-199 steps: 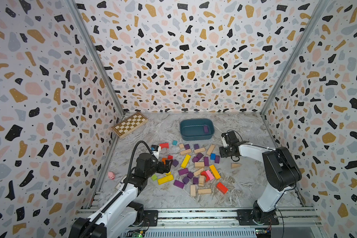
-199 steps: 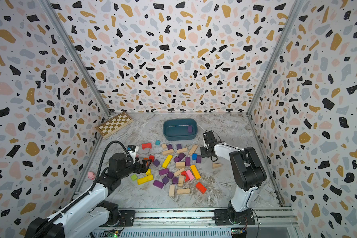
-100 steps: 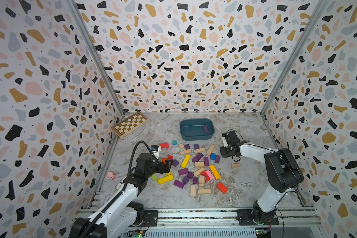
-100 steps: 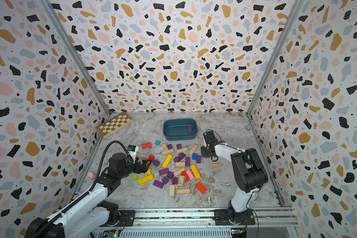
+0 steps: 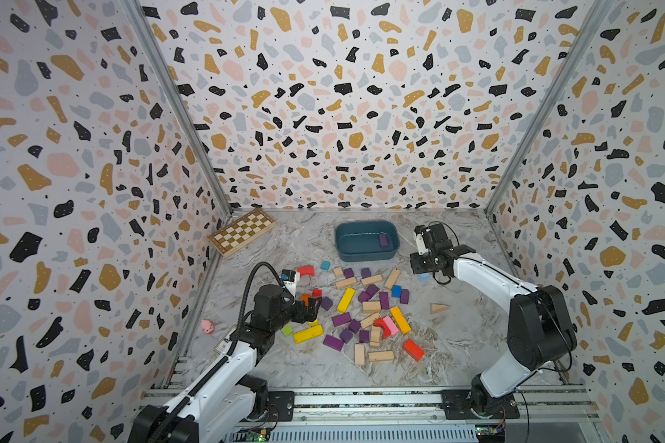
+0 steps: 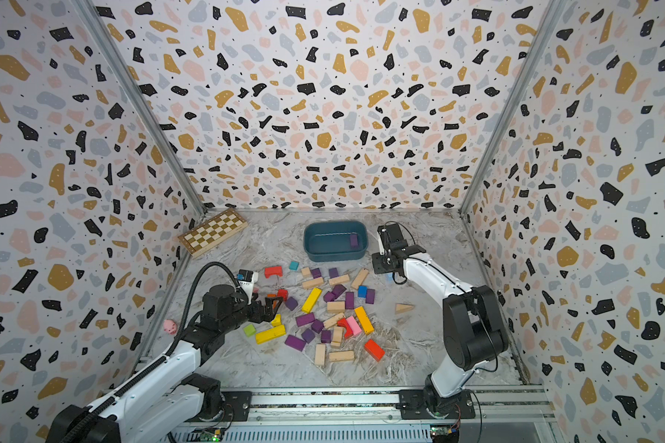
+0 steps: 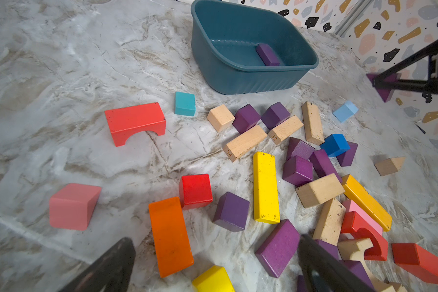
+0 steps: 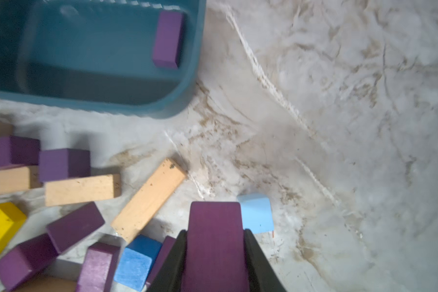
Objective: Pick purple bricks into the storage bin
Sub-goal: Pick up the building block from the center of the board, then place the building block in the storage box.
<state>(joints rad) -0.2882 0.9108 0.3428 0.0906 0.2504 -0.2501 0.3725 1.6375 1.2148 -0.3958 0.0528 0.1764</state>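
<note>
A purple brick (image 8: 214, 242) was clamped in the right gripper's (image 8: 215, 232) jaws, its long axis running out along the fingers. It was held off the table above a light blue block (image 8: 257, 212), near the storage bin (image 8: 147, 108). Another purple bar (image 5: 383, 239) lay inside the bin, lengthwise front to back. The left gripper (image 7: 215, 240) hovered over the pile with its jaws spread wide.

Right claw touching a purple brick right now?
Touching. Right wrist view: the purple brick sits clamped between the right claw's two black fingers, each flush against a side, with no gap.
</note>
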